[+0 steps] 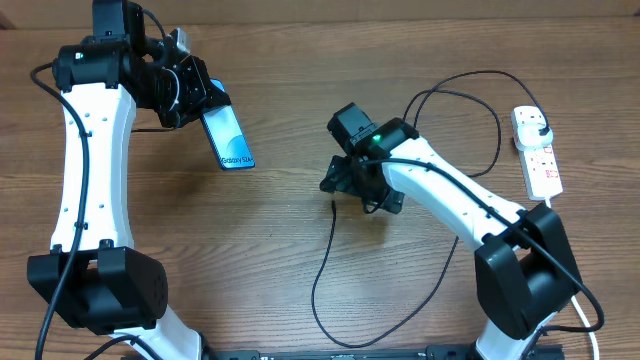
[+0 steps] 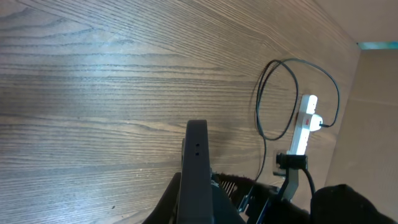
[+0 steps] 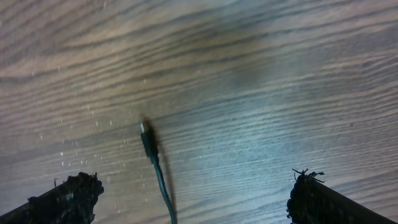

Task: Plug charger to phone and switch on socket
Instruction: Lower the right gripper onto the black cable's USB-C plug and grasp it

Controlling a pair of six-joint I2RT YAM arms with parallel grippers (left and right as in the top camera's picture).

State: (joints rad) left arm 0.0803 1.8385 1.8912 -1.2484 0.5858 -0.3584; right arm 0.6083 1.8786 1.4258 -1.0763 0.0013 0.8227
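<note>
Step in hand, as I read it: picking up the charger's free end, before it goes into the phone.

L fingers [image 1: 200, 100] are clenched on the phone [image 1: 228, 140]. They hold it off the tabletop [image 1: 300, 60] at far left, screen up, free end angled toward centre. L wrist view shows it edge-on.

R fingers [image 3: 68, 200] are spread wide, grasping nothing. They hover low over the connector tip [image 3: 147, 134], which lies flat on the wood between them, off-centre in the gap.

The charger [image 1: 325, 260] cable loops from the tip toward the front edge, then back round to its white plug in the socket [image 1: 538, 152] at far right. Switch position is too small to tell.

Next move, IMO:
- R arm shifts to centre the tip, drops, and closes just behind the connector.
- The grip must be firm enough that the thin cable doesn't twist.
- Then carry it to the phone's port.
- The socket switch comes last.
</note>
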